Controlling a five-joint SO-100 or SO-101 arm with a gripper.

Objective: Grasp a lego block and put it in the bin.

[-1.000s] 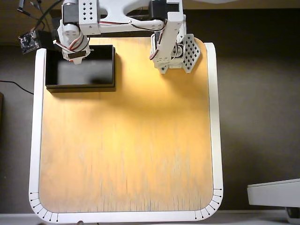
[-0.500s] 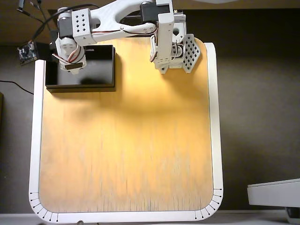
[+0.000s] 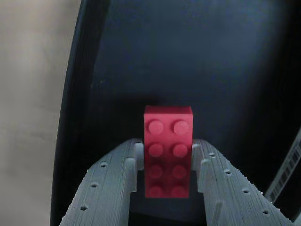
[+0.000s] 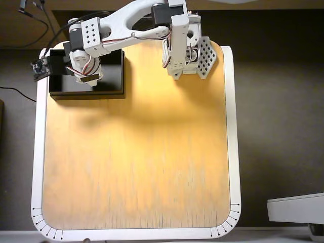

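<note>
Fingers sit slightly apart, one pad on each long side of the brick, so the red brick is clamped between them in the wrist view. Its studded face is turned to the camera, two rows of four studs, and its upper half pokes out past the fingertips toward 12 o'clock. Behind the brick lies the dark floor of the bin; whether the brick touches that floor cannot be told. The bin's black wall curves down the view's 9 o'clock side, with pale bench beyond it.

Seen from overhead, the bin rests at the bench's 10 o'clock corner, just inside the white rim. The arm reaches from its base at 12 o'clock across to the bin, and its wrist covers the middle of the tray. Neither the brick nor the fingertips show from above.
</note>
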